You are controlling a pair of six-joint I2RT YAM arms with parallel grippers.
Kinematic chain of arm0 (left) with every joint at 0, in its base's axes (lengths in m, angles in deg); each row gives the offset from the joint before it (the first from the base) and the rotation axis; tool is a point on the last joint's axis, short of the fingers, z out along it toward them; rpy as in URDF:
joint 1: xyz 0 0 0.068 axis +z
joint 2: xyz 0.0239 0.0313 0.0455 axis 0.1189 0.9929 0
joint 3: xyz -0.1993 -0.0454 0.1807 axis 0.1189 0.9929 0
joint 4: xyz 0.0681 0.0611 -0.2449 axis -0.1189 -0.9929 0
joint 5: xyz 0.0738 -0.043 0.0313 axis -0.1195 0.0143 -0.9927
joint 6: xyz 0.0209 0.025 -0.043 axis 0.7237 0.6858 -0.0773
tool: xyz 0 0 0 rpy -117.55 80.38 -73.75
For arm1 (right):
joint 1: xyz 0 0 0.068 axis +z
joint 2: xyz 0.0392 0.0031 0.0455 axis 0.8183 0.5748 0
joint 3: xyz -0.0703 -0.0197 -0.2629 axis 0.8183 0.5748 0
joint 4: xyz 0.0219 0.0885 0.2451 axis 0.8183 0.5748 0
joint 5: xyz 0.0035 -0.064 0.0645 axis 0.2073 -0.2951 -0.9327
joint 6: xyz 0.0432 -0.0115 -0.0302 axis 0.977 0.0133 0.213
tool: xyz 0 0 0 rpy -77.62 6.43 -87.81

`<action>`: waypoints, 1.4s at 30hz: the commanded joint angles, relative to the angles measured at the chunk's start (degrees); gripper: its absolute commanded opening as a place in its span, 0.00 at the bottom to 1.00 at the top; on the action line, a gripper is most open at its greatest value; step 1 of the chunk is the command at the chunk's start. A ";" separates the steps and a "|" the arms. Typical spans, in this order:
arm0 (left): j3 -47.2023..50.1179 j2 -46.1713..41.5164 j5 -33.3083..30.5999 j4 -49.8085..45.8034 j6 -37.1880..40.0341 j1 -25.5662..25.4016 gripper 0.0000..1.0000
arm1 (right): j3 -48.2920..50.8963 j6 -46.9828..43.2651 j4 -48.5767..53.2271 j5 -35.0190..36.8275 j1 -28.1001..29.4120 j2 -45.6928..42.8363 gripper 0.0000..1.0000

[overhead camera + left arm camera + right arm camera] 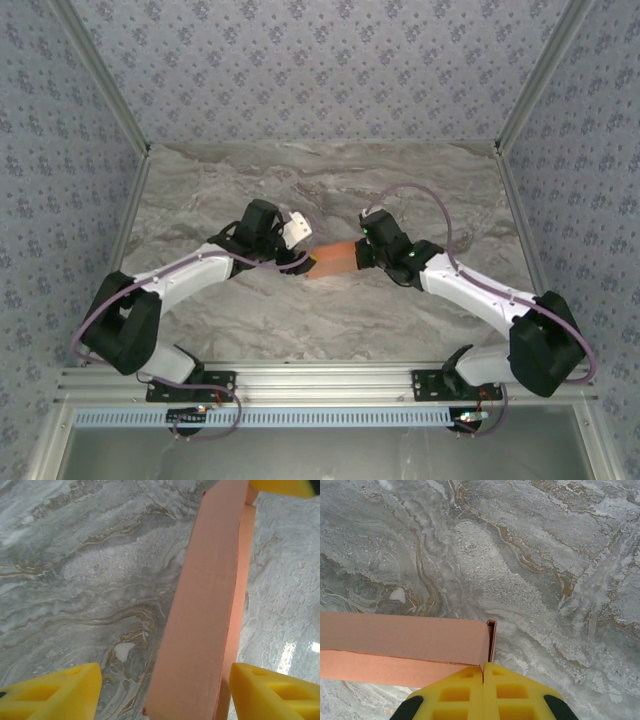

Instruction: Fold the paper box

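The paper box (335, 259) is a long, flat salmon-orange box held off the marble table (330, 180) between my two grippers. My right gripper (484, 669) is shut on a thin card edge at the box's right end (405, 642), where the end flap stands slightly ajar. In the top view that right gripper (363, 252) sits at the box's right end. My left gripper (165, 680) is open at the other end. The box (200, 625) runs between its yellow fingertips (55, 695), nearer the right one, with a clear gap on the left. In the top view the left gripper (300, 250) is at the box's left end.
Patterned walls with metal corner posts (105, 95) close in the table on the left, right and back. The arm bases stand on a metal rail (320, 380) at the near edge. Bare marble surrounds the box on all sides.
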 commanded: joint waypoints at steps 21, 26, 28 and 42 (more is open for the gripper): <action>0.87 -6.81 -10.67 -9.93 -12.07 -3.02 0.37 | -2.16 0.85 2.32 1.35 0.73 1.05 0.00; 0.37 -5.95 -11.03 -9.49 -12.23 -3.13 0.25 | -2.04 0.84 2.31 1.44 0.75 1.05 0.00; 0.25 -6.11 -11.05 -9.23 -12.63 -3.11 0.21 | -2.05 0.89 2.37 1.44 0.74 1.06 0.00; -2.47 -3.60 -5.51 -9.00 -26.44 -3.08 0.00 | -1.45 1.26 2.11 2.74 2.01 1.33 0.00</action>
